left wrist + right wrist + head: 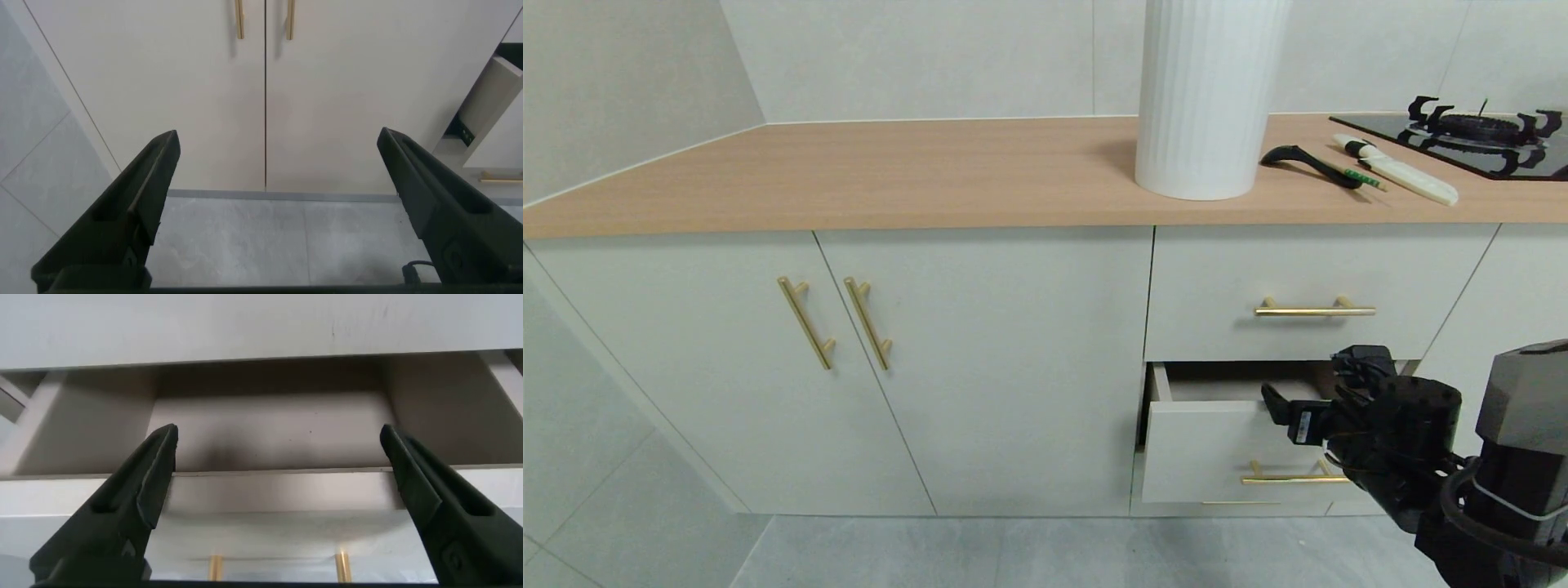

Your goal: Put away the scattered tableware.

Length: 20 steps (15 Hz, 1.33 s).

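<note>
Toward the right end of the table (931,175), between a tall white ribbed container (1207,106), whose top is cut off, and the hob (1478,135), we see the scattered tableware near the front edge: a black utensil (1308,162), a white knife-like piece (1405,175) and a thin green-banded stick (1364,178) we cannot identify. Below, the second drawer (1217,445) stands partly pulled out, its inside shadowed. Our right gripper (1319,384) hovers at that drawer's upper edge, fingers spread wide, gripping nothing, arm held low. Our left gripper (275,139), equally spread and unloaded, faces the cabinet doors (327,98) near the floor (245,237).
</note>
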### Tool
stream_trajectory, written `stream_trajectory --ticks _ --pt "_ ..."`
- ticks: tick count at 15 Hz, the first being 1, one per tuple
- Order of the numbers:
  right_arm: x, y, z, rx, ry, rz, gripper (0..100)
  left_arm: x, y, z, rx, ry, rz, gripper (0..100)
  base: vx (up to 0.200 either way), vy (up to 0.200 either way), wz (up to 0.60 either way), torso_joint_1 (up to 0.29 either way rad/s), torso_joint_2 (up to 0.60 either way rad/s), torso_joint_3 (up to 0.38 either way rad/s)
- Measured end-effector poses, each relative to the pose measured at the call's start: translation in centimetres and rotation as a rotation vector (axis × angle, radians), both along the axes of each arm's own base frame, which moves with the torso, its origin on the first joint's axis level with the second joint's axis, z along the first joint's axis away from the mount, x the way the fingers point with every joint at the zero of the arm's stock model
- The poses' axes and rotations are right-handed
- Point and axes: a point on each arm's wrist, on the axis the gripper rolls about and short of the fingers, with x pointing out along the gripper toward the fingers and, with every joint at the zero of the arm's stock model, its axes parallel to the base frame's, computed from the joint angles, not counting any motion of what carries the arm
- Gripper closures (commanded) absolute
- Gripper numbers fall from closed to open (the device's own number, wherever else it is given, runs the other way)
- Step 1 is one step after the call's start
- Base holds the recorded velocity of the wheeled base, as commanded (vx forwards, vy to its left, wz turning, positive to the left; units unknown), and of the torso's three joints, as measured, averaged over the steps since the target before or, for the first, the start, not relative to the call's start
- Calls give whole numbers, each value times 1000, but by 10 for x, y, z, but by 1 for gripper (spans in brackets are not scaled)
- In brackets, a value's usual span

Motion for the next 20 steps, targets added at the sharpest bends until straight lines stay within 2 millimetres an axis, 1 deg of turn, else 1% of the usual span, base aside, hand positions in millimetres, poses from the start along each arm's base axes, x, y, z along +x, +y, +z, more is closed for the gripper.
stream_trajectory --ticks 5,10,14,20 --pt "-4 -1 -5 -13 25 1 0 0 0 0 0 0 0 0 0 0 0 0 0 0" --pt "-14 -3 -5 -36 80 10 0 0 0 0 0 0 0 0 0 0 0 0 0 0" --pt "-21 -5 -2 -51 145 17 0 0 0 0 0 0 0 0 0 0 0 0 0 0" --pt "-34 -9 10 -72 240 21 0 0 0 0 0 0 0 0 0 0 0 0 0 0"
